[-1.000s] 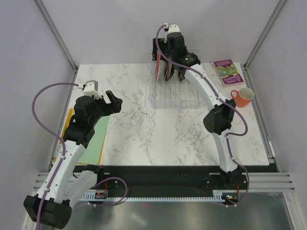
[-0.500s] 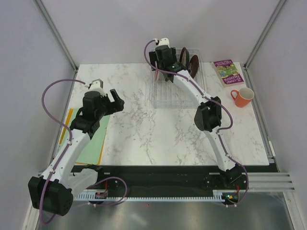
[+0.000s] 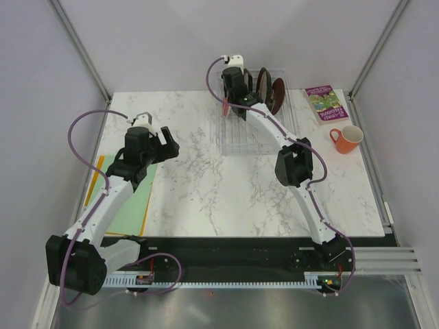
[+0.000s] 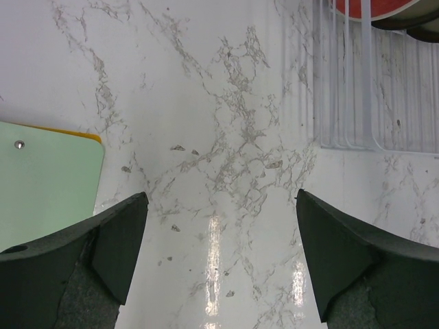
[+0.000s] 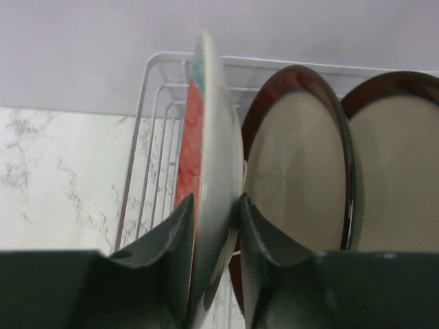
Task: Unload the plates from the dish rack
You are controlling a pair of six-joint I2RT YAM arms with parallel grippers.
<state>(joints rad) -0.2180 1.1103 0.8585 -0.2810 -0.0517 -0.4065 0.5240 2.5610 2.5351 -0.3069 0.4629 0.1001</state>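
Note:
Four plates stand upright at the back of the clear dish rack (image 3: 250, 137). My right gripper (image 5: 215, 200) is shut on the leftmost plate (image 5: 216, 137), one finger on its red and teal face and the other on its white back. Three cream plates with dark red rims (image 5: 295, 178) (image 5: 398, 178) stand to its right. From above, the right gripper (image 3: 235, 96) hides most of the held plate, and the other three plates (image 3: 264, 86) (image 3: 277, 94) show beside it. My left gripper (image 4: 221, 205) hangs open over bare marble, left of the rack (image 4: 384, 103).
A purple book (image 3: 326, 103) lies at the back right, with an orange mug (image 3: 346, 138) in front of it. A green mat with a yellow edge (image 3: 134, 205) lies at the table's left side, under the left arm. Grey walls close in the table.
My right gripper has moved down to the leftmost plate and closed on it. The left arm has reached slightly forward, its gripper still open.

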